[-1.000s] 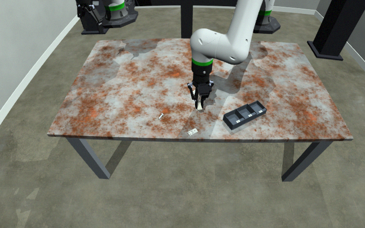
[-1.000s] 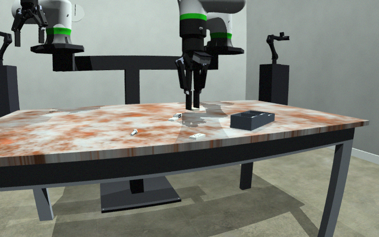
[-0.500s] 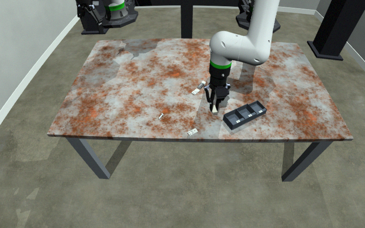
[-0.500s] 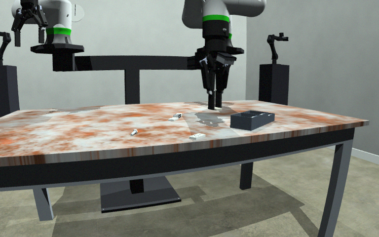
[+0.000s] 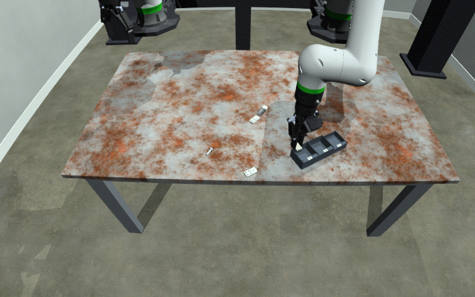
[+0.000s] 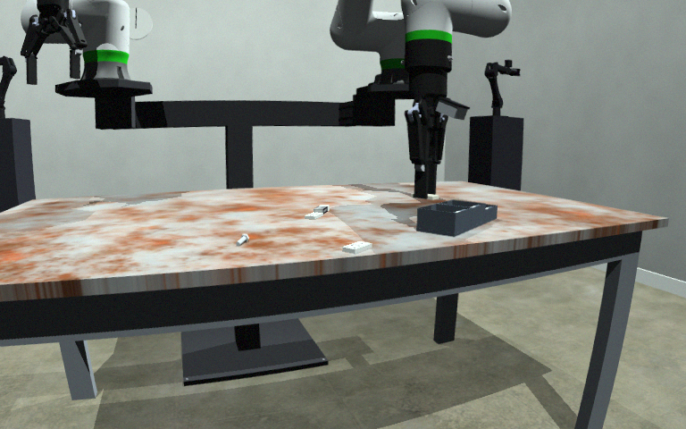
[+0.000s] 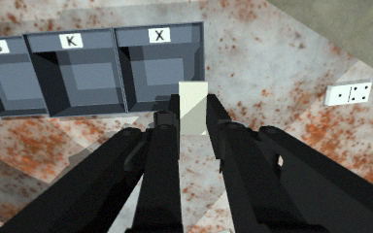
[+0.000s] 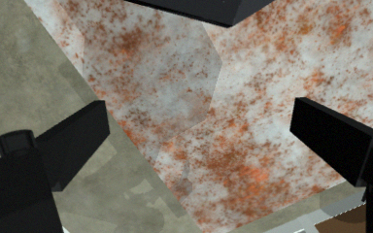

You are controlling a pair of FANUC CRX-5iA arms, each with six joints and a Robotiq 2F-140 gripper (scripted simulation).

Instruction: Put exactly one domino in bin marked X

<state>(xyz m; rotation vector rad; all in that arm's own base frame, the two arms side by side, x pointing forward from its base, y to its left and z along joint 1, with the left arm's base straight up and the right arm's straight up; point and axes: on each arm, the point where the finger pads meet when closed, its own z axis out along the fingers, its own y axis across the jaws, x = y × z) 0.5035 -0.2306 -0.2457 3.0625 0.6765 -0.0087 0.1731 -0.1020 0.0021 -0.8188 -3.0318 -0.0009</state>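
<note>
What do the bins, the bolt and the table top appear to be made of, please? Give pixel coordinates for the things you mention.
Bins (image 5: 303, 164) (image 6: 436, 220) (image 7: 160, 70): probably matte plastic, evenly slate-grey with thin walls.
Bolt (image 5: 209, 151) (image 6: 242, 239): probably metal, smooth and pale.
Table top (image 5: 188, 122) (image 6: 166, 242) (image 7: 272, 58) (image 8: 253, 126): seemingly rusted metal, mottled orange over grey-white; a painted finish is possible.

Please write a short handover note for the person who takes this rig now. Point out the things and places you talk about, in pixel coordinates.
Left gripper (image 5: 297, 142) (image 6: 424, 194) (image 7: 193, 99): fingers shut on a pale block (image 5: 297, 147) (image 6: 432, 197) (image 7: 193, 114), probably a domino, by a corner of bin X (image 5: 305, 163) (image 7: 141, 37).
Right gripper (image 5: 117, 25) (image 6: 53, 75) (image 8: 199, 116): open, holding nothing.
On the table: front domino (image 5: 250, 171) (image 6: 356, 247) (image 7: 349, 94), another domino (image 5: 254, 119) (image 6: 313, 215) by a grey-and-white piece (image 5: 261, 110) (image 6: 322, 208), bolt (image 5: 209, 151) (image 6: 242, 239).
Done: block gripped; bins look flat.
Left: lower it fully inside X, release, retreat; leave the rest outside.
</note>
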